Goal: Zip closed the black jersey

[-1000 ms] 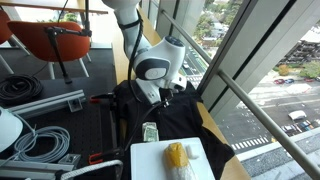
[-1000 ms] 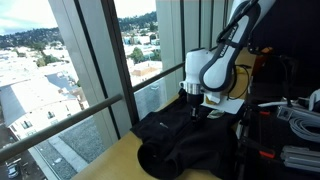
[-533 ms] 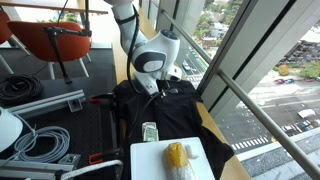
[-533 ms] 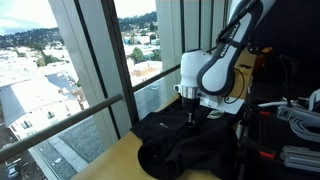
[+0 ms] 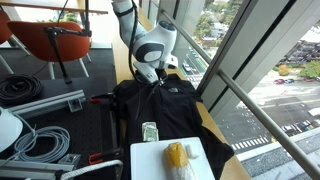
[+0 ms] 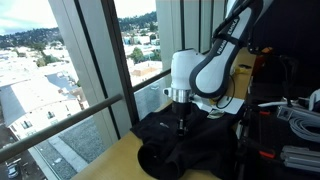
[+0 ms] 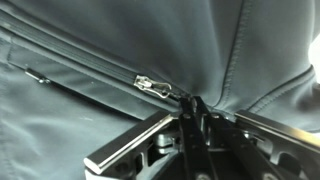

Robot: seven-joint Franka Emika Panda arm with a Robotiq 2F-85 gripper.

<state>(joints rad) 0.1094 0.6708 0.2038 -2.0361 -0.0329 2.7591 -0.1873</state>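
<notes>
The black jersey (image 5: 175, 110) lies spread on the table by the window; it also shows in an exterior view (image 6: 175, 150). My gripper (image 5: 155, 80) is down on the garment near its far end, as an exterior view (image 6: 181, 124) also shows. In the wrist view the fingers (image 7: 195, 106) are pressed together on the jersey's fabric (image 7: 90, 40), right beside the silver zipper slider (image 7: 150, 83). They seem to pinch the slider's pull. A second small zipper (image 7: 38, 74) lies at the left.
A white board (image 5: 150, 160) with a yellow object (image 5: 176, 155) and a small can (image 5: 150, 131) sit at the jersey's near end. The window rail (image 5: 250, 95) runs alongside. Grey cables (image 5: 40, 140) and an orange chair (image 5: 50, 40) are beside the table.
The gripper has slid along the jersey toward its far end, staying low on the fabric with fingers together.
</notes>
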